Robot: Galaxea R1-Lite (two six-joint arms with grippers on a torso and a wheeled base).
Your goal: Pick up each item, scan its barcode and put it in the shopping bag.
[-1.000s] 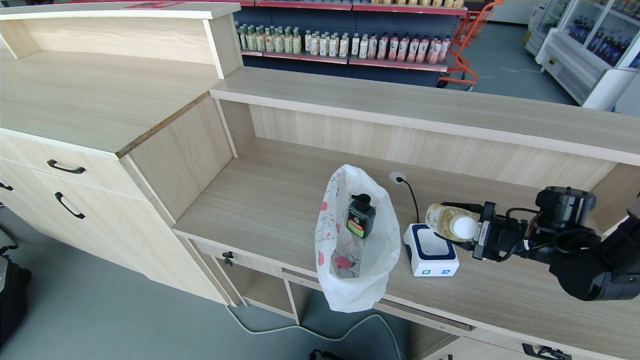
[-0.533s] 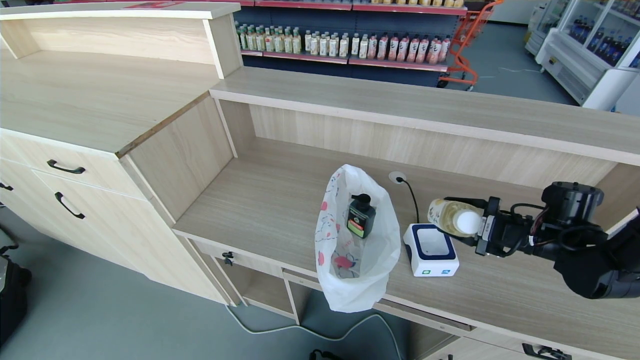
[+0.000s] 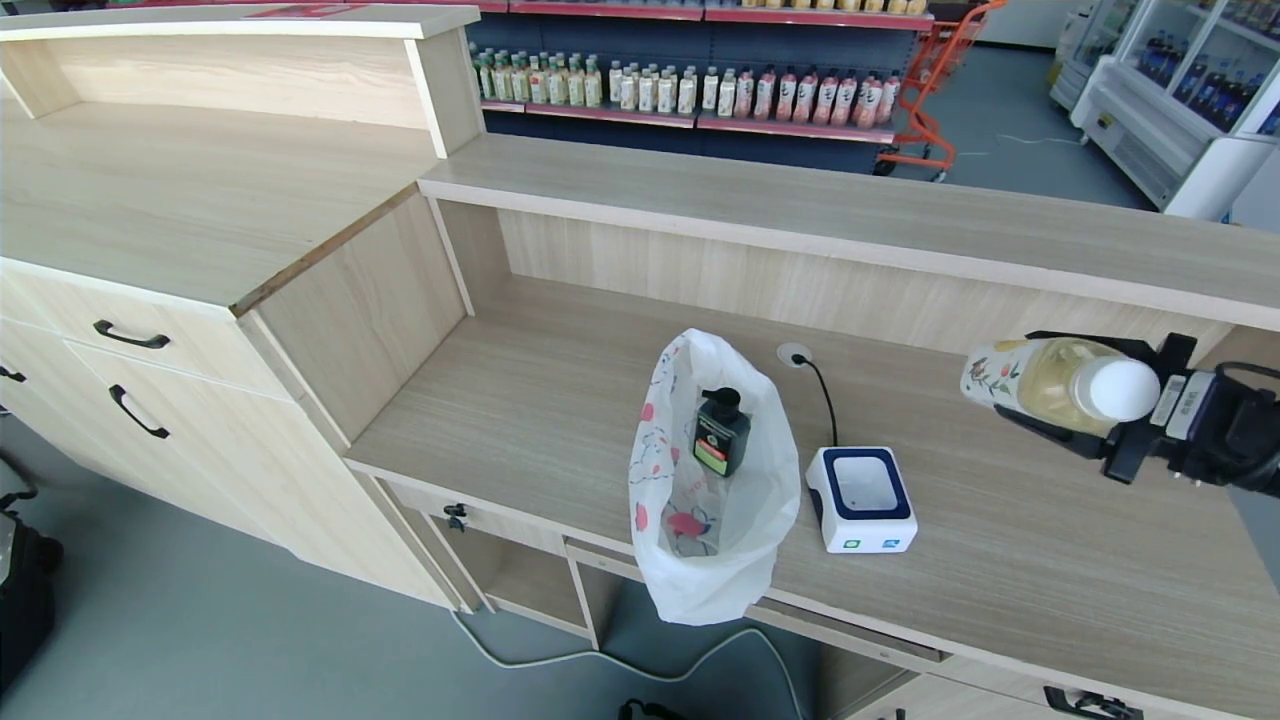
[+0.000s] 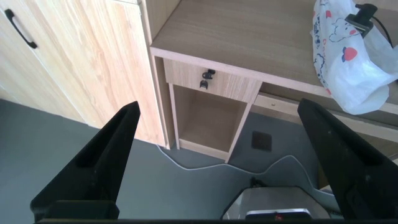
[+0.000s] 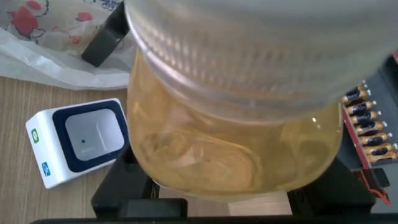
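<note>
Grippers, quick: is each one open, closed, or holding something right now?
Left gripper: open, holding nothing.
Right gripper: closed on the bottle.

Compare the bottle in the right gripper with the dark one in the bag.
The yellow bottle lies sideways in the right gripper, above the counter; the dark bottle stands upright in the shopping bag. The yellow bottle has a white cap, the dark bottle a black pump top. Both carry labels.
</note>
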